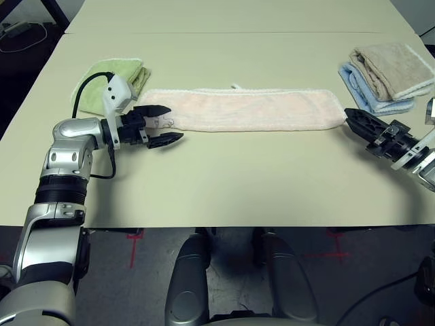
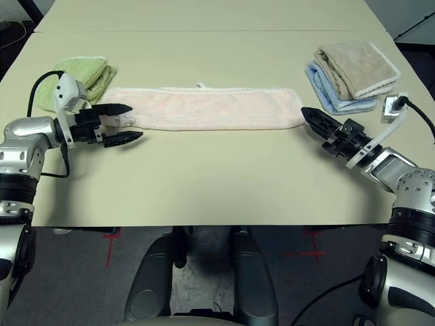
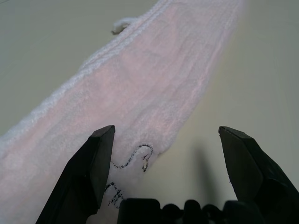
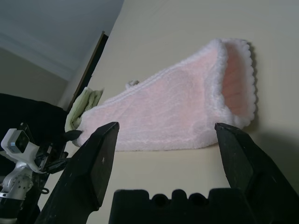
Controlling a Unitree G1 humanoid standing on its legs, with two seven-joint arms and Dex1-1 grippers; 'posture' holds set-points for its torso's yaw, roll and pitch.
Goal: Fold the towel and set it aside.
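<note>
The pale pink towel (image 1: 248, 109) lies as a long folded strip across the middle of the table, its white tag (image 1: 237, 86) poking out at the far edge. A small dark embroidered mark (image 3: 135, 156) sits at its left end. My left gripper (image 1: 165, 125) is open at that left end, one finger over the corner, the other on the bare table just in front. My right gripper (image 2: 309, 115) is open just off the towel's right end, pointing at it. In the right wrist view the towel's folded end (image 4: 233, 86) shows between the fingers.
A green folded towel (image 1: 115, 76) lies behind my left gripper. A beige folded towel (image 1: 393, 69) rests on a light blue one (image 1: 367, 95) at the far right. The cream table (image 1: 238, 183) has free room in front of the strip.
</note>
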